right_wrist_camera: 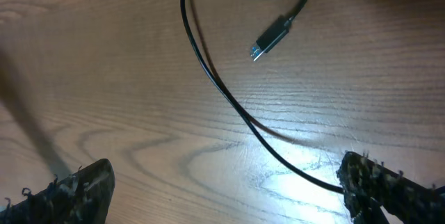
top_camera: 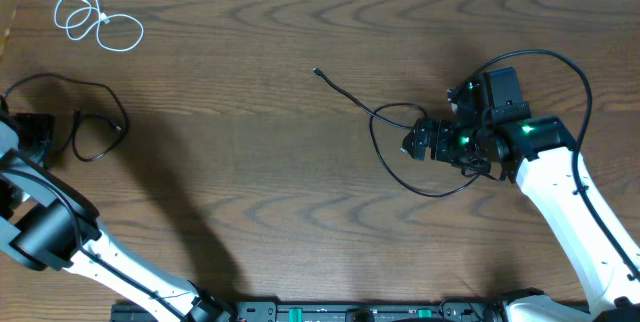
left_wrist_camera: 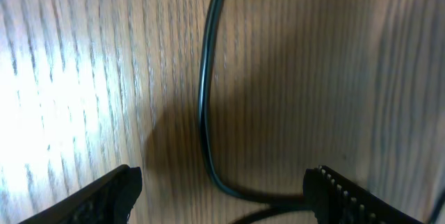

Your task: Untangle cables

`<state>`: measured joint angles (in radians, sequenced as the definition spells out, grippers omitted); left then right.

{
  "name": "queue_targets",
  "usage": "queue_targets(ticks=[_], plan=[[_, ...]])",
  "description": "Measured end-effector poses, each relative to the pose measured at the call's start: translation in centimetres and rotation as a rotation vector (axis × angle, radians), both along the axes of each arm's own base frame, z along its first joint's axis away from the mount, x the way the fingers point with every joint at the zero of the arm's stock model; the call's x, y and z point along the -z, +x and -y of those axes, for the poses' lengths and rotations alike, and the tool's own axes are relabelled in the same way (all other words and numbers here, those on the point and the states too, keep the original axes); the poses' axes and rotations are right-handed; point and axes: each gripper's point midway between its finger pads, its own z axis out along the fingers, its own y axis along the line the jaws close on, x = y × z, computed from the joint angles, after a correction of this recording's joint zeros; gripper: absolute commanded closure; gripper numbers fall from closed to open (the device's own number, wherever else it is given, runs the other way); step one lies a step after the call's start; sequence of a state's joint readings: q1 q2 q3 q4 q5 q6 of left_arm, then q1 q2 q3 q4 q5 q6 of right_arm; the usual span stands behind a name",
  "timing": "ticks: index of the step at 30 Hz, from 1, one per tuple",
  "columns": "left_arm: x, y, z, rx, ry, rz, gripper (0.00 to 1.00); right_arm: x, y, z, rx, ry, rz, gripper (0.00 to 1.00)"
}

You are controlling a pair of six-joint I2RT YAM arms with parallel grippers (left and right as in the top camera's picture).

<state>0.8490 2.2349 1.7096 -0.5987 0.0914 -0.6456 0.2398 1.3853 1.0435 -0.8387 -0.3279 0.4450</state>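
Observation:
The white cable (top_camera: 98, 20) lies coiled at the far left corner. One black cable (top_camera: 95, 132) lies in a loop at the left edge. My left gripper (top_camera: 45, 134) is open right over it, and the cord (left_wrist_camera: 205, 99) curves between the open jaws (left_wrist_camera: 222, 189). The other black cable (top_camera: 385, 142) lies in a loop right of centre, with one plug (top_camera: 317, 72) pointing to the far left. My right gripper (top_camera: 418, 142) is open over this loop. Its cord (right_wrist_camera: 229, 106) runs to the right fingertip of the open jaws (right_wrist_camera: 222, 182), and a plug (right_wrist_camera: 271, 37) lies beyond them.
The right arm's thick black cord (top_camera: 565, 67) arches over the table at the right. The wooden table (top_camera: 250, 192) ends at a white strip at the far side.

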Motion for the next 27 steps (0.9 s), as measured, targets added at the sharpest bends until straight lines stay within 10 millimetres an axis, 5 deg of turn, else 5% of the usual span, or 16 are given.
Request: queue_targets(ticks=[19, 27], plan=[[0.5, -1.9, -2.0, 0.109, 0.137, -0.161, 0.26, -0.1, 0.3, 0.0, 0.002, -0.003, 0.015, 0.0], [2.0, -2.4, -2.1, 0.158, 0.14, -0.218, 0.54, -0.1, 0.3, 0.0, 0.003, -0.003, 0.016, 0.01]])
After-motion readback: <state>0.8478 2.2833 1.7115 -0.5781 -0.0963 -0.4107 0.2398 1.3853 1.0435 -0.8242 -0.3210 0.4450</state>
